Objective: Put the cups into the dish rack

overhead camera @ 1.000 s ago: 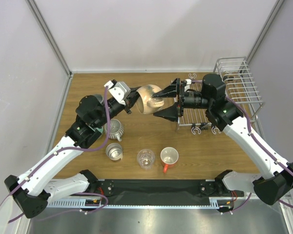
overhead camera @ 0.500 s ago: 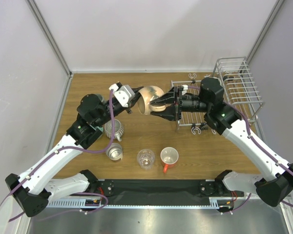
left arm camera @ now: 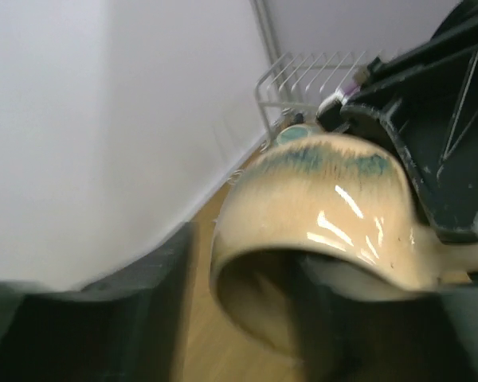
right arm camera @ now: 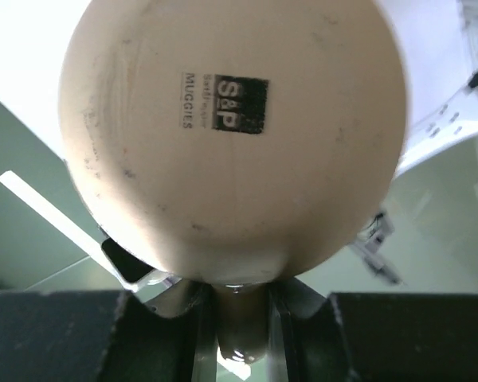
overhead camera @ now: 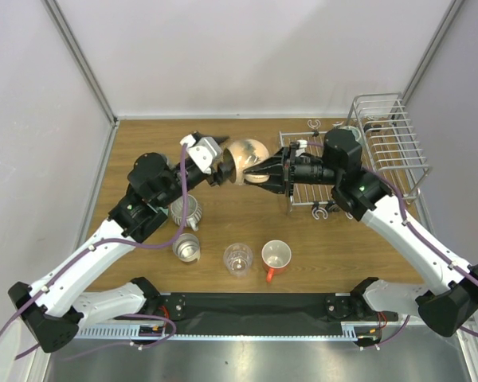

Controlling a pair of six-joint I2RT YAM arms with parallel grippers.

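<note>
So the change: a second ago the right gripper (overhead camera: pixel 256 170) was spread wide, just off the beige mug (overhead camera: pixel 244 150). Now it's slid in and narrowed right down. In the right wrist view the handle (right arm camera: pixel 240 322) sits snug between the two fingers (right arm camera: pixel 197 318), touching both as far as I can see, so I'd call it clamped on the handle. The left gripper (overhead camera: pixel 225 165) is now opening around the mug's rim, one finger inside, one outside. The mug hangs in the air at about 12 o'clock of the table, with the rack (overhead camera: pixel 392 119) off at 2 o'clock.

My read is that this is a handover mid-swap. The left needs to finish letting go before the mug can travel to the rack.

Hard to see: the left wrist view is blurry, its fingers just dark smears. The mug base fills the right wrist view. The right arm covers part of the rack, so I can't tell what's loaded there. The ribbed cup (overhead camera: pixel 188 210), steel cup (overhead camera: pixel 186 248), glass (overhead camera: pixel 238 259) and white mug (overhead camera: pixel 276 255) wait around 6 to 8 o'clock.
</note>
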